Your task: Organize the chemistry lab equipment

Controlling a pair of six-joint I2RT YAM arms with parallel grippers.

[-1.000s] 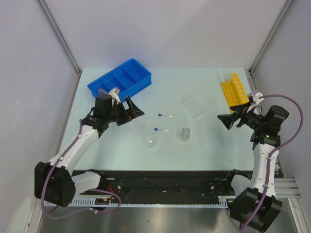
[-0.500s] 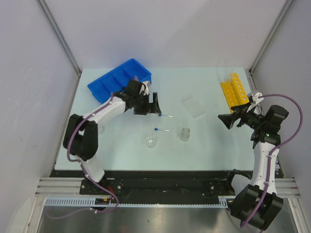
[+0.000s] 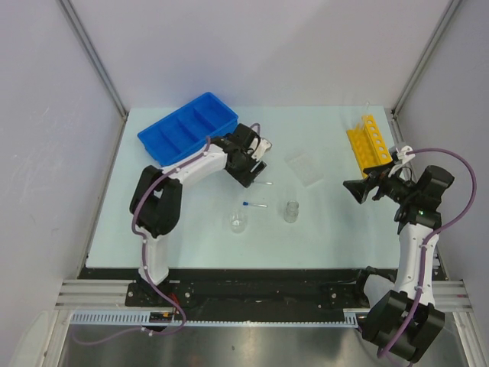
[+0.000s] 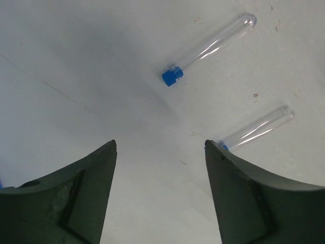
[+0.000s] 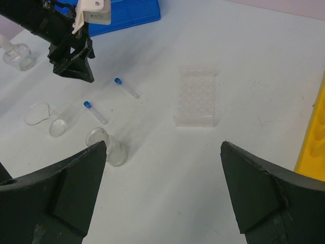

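Blue-capped, both thin tubes lie flat on the table point(image 4: 66, 66) just ahead of my left gripper point(image 4: 160, 146), whose jaws stand wide apart with nothing between them. In the left wrist view the far tube point(image 4: 210, 47) lies at 1 o'clock from the gap, clear of both fingers. The near tube point(image 4: 258, 128) is at 3 o'clock, its cap tucked behind the tip of the finger on the picture's right; I cannot tell whether they touch. From above, I see the left gripper hanging over the middle of the table, with the tray point(image 3: 187, 126) at its 10 o'clock, the plate point(image 3: 304, 167) at 3 o'clock, the beaker point(image 3: 238, 222) at 6 o'clock and the vial point(image 3: 291, 211) at 4 o'clock. My right gripper point(image 5: 163, 146) is spread wide and empty too, well apart from the tubes, with the rack point(image 3: 368, 141) at its 12 o'clock in the top view
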